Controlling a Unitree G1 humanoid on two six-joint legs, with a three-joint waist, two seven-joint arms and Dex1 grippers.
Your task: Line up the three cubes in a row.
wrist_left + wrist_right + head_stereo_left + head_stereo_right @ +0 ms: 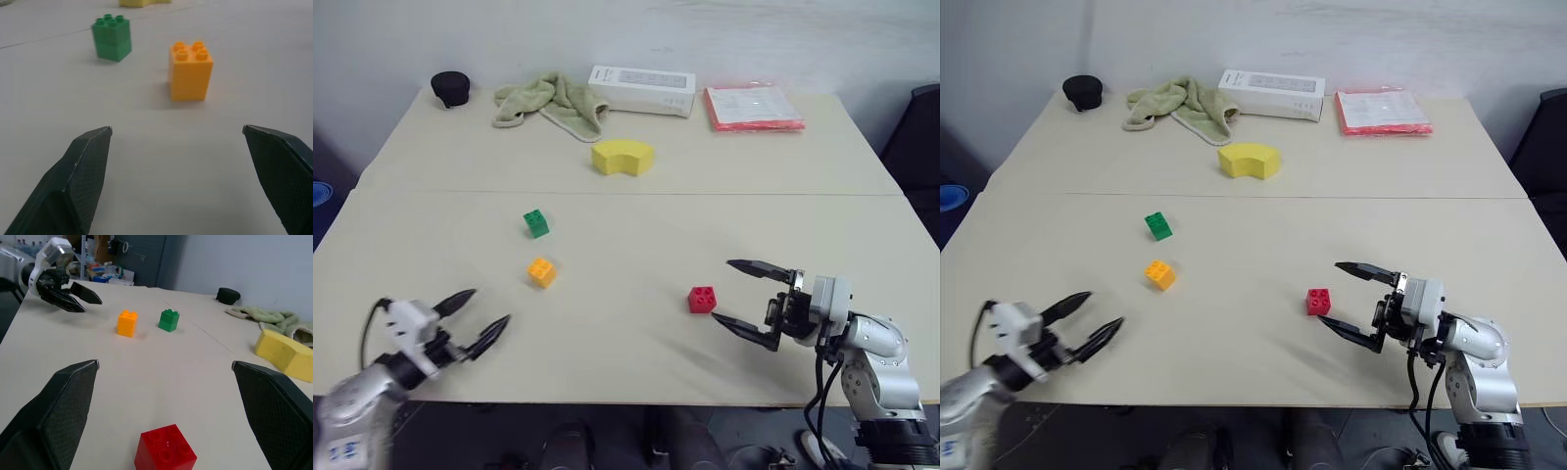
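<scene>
You are looking at a pale beige rectangular table (803,225) with a thin seam running across it, pushed against a plain whitish wall (724,39). A dark chair back (915,137) stands off the table's right side, and a blue round object (319,193) peeks in at the left edge. Beyond the table's left end, the right wrist view shows a dark grey cabinet (146,259) and cluttered shelves (105,271). The lighting is soft and even.

Three cubes (541,271) apart on table (607,215)
</scene>
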